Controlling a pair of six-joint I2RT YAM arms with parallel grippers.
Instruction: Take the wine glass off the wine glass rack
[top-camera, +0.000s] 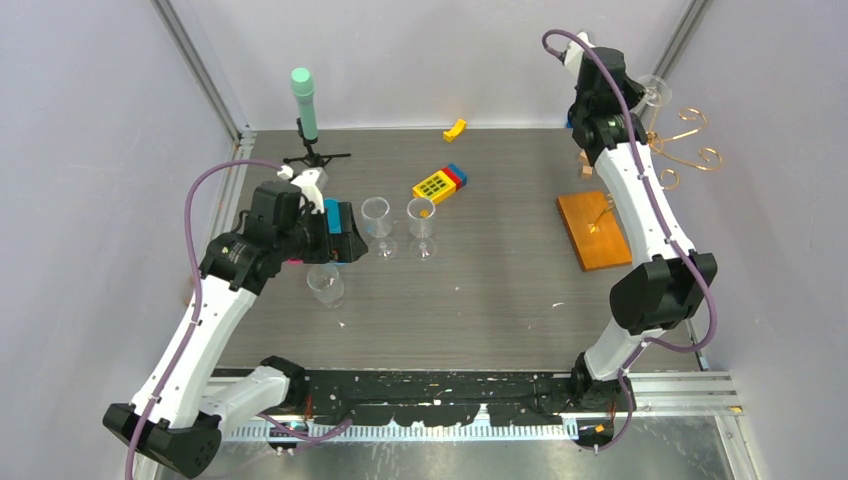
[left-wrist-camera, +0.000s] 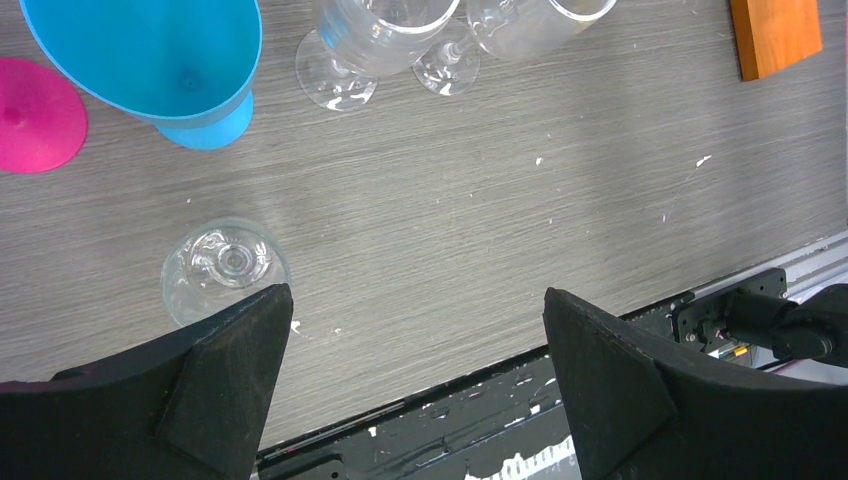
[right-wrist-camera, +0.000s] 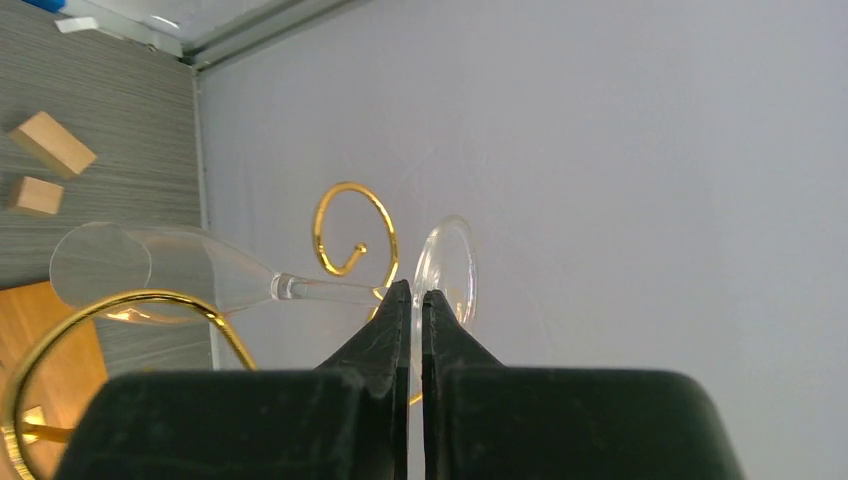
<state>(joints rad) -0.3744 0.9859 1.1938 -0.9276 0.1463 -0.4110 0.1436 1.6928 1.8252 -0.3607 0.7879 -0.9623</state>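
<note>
- Pinched the wine glass (right-wrist-camera: 185, 280) by its stem with the right hand (right-wrist-camera: 412, 293), fingers pressed nearly together just beside the foot.
- Held the glass upside down, high up and close beside the curled gold arms of the rack (top-camera: 593, 232); could not tell whether stem and wire touched.
- Had the left hand (left-wrist-camera: 414, 296) spread wide, well apart from the rack, high over the surface (left-wrist-camera: 480, 200).
- Found another clear glass (left-wrist-camera: 222, 265) just beside one left finger, with a blue cup (left-wrist-camera: 150, 60) near it.
</note>
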